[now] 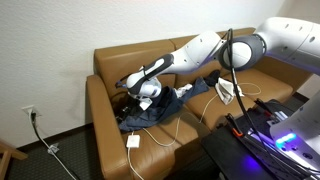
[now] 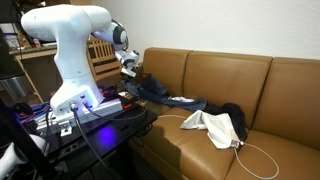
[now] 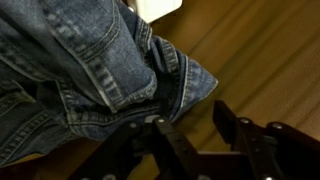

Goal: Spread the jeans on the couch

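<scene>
Plainly soft stuff. In an exterior view, shows the jeans (image 1: pixel 152 112) heaped on the end cushion of the couch (image 1: pixel 110 65), the gripper (image 1: pixel 146 90) just over them. In an exterior view, sets the jeans (image 2: pixel 165 98) beside the couch (image 2: pixel 220 70) arm, gripper (image 2: pixel 130 65) at the heap's edge. From the wrist, finds jaws parted, gripping nothing, a denim fold by one finger (image 3: pixel 165 135). Should hang limp, fairly heavy, not slippery; best pinched at a thick hem or waistband.
</scene>
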Available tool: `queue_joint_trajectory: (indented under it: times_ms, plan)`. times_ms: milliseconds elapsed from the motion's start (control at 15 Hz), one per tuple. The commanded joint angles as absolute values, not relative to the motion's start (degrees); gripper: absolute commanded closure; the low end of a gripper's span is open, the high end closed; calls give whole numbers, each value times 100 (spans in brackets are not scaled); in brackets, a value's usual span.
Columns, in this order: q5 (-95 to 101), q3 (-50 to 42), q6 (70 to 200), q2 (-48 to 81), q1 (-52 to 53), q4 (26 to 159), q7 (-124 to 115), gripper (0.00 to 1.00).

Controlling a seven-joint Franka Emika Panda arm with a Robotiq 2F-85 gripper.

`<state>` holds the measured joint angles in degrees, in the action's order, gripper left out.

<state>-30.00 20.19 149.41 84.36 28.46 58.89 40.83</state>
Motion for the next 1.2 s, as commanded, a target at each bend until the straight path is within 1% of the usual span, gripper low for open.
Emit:
queue_joint_trajectory:
  times_ms: [0,133,200,533,600,733,800,867,933,1133]
  plan:
    - [-3122,1836,15952,7998,2932,6703,3859,19]
    - [-3126,1505,16691,7621,3139,7324,3454,5]
    - [-3164,1340,17041,7474,3284,7549,3276,1]
    - [-3848,390,18455,6617,4316,8784,2359,0]
    - [-4132,374,18657,6466,4415,9043,2265,0]
    - [-4544,881,19082,6129,4236,9559,2405,0]
    - [-4483,1435,19380,5949,3916,9822,2665,0]
    - [-3428,717,19040,6544,4284,9099,1458,0]
    - [-3220,799,19124,6440,4282,9246,1286,0]
    - [-2739,644,19111,6526,4308,9199,733,0]
